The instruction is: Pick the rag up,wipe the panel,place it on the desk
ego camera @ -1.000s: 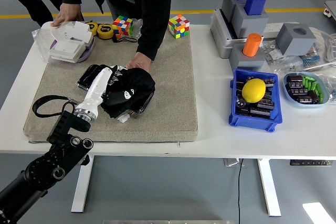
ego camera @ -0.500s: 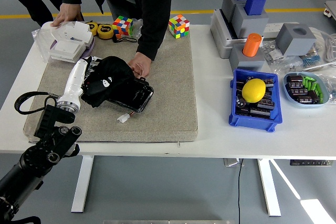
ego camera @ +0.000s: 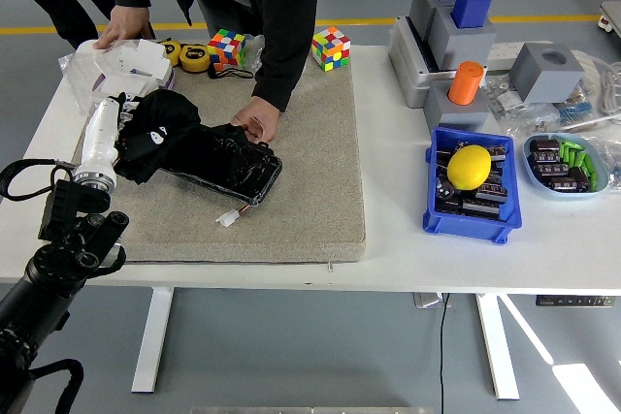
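Observation:
A black glossy panel (ego camera: 233, 170) lies on the beige mat (ego camera: 301, 143), left of its middle. My left hand (ego camera: 124, 126), on a white forearm, is shut on the black rag (ego camera: 160, 133). The rag rests over the panel's left end and spills off it toward the mat's left side. A person at the far side presses a hand (ego camera: 254, 123) on the panel's far right edge. The panel's left part is hidden under the rag. My right arm does not show.
The person's other hand (ego camera: 126, 21) rests on a white box (ego camera: 126, 79) at the mat's far left corner. Rubik's cubes (ego camera: 331, 47) and tape rolls (ego camera: 194, 55) stand along the far edge. A small white connector (ego camera: 229, 219) lies near the panel. A blue bin stands right.
My left hand has dragged the rag leftward across the panel, from its right end to past its left end, uncovering the glossy surface. The person's hands have stayed put.

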### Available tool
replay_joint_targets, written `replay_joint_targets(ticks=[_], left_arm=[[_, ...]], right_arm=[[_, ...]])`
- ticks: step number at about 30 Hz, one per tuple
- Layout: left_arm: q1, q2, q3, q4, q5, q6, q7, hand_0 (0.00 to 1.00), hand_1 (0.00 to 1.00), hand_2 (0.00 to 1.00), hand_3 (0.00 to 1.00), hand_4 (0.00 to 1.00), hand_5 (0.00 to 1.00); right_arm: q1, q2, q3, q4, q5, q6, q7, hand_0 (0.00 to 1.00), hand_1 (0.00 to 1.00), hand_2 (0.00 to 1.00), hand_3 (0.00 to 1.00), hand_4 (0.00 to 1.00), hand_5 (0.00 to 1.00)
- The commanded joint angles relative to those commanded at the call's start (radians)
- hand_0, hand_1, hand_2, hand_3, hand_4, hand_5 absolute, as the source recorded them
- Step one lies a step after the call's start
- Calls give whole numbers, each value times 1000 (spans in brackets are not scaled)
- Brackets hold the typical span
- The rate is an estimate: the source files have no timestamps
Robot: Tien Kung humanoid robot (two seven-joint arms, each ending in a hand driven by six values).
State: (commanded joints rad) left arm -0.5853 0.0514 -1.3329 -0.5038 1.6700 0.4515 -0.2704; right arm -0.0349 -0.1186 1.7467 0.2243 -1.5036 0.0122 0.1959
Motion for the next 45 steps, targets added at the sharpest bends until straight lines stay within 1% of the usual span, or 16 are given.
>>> replay_joint_targets(ticks=[3, 7, 13, 16, 18, 19, 21, 24, 26, 34, 38, 41, 45], left_arm=[[-3, 0, -24, 10, 7, 12, -11, 231, 311, 363, 570, 696, 2], [-5, 1, -34, 15, 12, 18, -16, 231, 312, 365, 571, 696, 2], [14, 8, 11, -19, -8, 7, -2, 231, 313, 365, 571, 696, 2], [30, 14, 56, -56, -33, 3, 6, 230, 313, 364, 571, 697, 2], [42, 20, 94, -86, -50, 3, 10, 230, 313, 364, 571, 697, 2], [50, 24, 122, -113, -62, 2, 15, 230, 313, 364, 571, 697, 2], [58, 29, 153, -140, -77, 2, 19, 230, 313, 364, 571, 697, 2], [74, 45, 228, -203, -112, 0, 28, 230, 313, 364, 570, 697, 2], [79, 50, 257, -225, -122, 0, 31, 230, 313, 364, 570, 697, 2], [113, 84, 417, -361, -172, 5, 48, 230, 312, 362, 571, 698, 2], [122, 95, 475, -416, -187, 7, 53, 230, 312, 362, 571, 698, 2], [124, 101, 514, -446, -193, 8, 59, 229, 311, 360, 571, 699, 2], [129, 101, 548, -476, -193, 6, 67, 229, 311, 360, 571, 699, 2]], right_arm=[[0, 1, 1, 0, -1, 0, 0, 532, 554, 489, 520, 883, 345], [-1, 2, 3, -1, -2, 0, 0, 532, 553, 489, 520, 883, 345], [-1, 1, -7, 4, 7, 1, 0, 532, 553, 489, 521, 883, 345], [-1, 1, -10, 5, 10, 1, 1, 531, 553, 489, 521, 883, 344], [-2, 1, -10, 5, 9, 1, 1, 531, 553, 489, 521, 883, 344], [0, 0, -11, 5, 9, 1, 1, 531, 553, 489, 521, 883, 344], [0, 1, -10, 5, 8, 1, 1, 531, 553, 489, 521, 883, 344], [1, 0, -11, 6, 9, 2, 1, 532, 553, 489, 521, 883, 344], [1, -1, -12, 6, 10, 2, 1, 532, 553, 489, 521, 883, 344], [3, -6, -22, 6, 12, 2, 2, 532, 553, 489, 522, 883, 344], [3, -7, -23, 6, 11, 3, 2, 532, 553, 489, 522, 883, 344], [3, -8, -23, 7, 11, 3, 3, 532, 553, 489, 522, 884, 344], [2, -9, -24, 7, 11, 3, 3, 532, 553, 489, 522, 884, 344]])
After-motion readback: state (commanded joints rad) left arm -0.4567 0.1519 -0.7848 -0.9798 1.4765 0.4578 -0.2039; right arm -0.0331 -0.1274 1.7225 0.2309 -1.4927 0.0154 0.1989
